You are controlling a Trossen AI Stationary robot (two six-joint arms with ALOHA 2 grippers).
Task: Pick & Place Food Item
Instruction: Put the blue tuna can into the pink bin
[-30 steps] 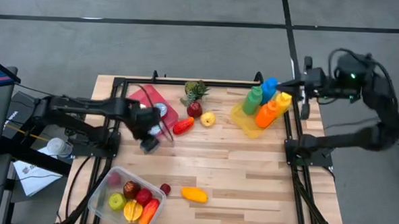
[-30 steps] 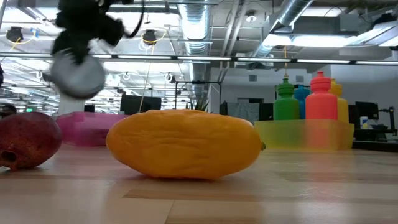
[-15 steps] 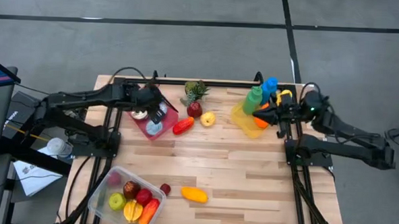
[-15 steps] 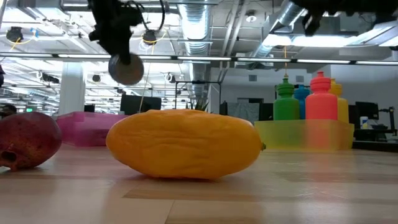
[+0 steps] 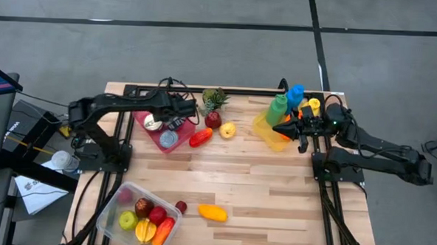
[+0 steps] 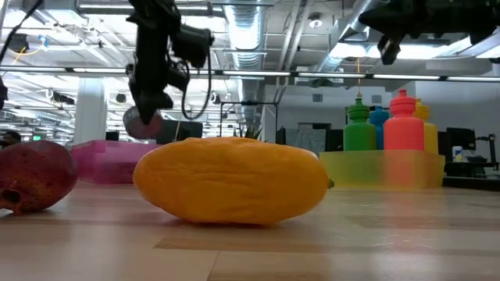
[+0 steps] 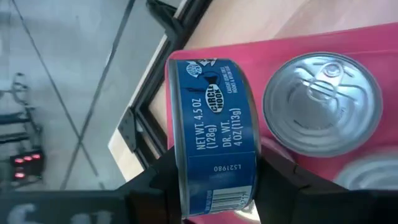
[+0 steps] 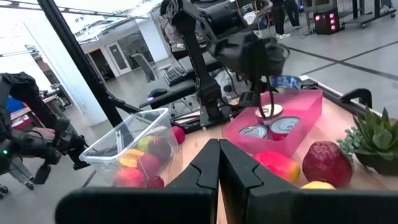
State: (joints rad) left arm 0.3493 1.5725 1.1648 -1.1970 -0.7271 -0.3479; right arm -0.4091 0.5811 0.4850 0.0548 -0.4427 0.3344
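A pale wooden table [image 5: 246, 175] framed by black rails is seen from above, standing on a grey floor crossed by dark lines. Near the far left corner a pink tray [image 5: 171, 125] is placed, and the left gripper [image 5: 159, 122] is held over it, clamped on a blue-labelled can [image 7: 214, 140] that is turned on its edge between the fingers; two more silver-topped cans [image 7: 322, 102] are seen lying in the tray just beside it. Along the far edge a small green plant [image 5: 214, 99], a dark red fruit [image 5: 213, 119], a red pepper-like piece [image 5: 200, 137] and a yellow fruit [image 5: 228, 129] are set close together. At the far right corner a yellow tray [image 5: 266, 133] with coloured bottles [image 5: 286, 107] is found, and the right gripper [image 5: 282, 128] is held just beside it with its fingers pressed together on nothing. At the near left corner a clear tub [image 5: 139, 216] of mixed fruit is placed, with a yellow mango [image 5: 213, 212] near it by the near edge. Behind the table, an open workshop with ceiling ducts, strip lights and desks is shown, and a person's arm [image 8: 37, 140] is visible at the side.
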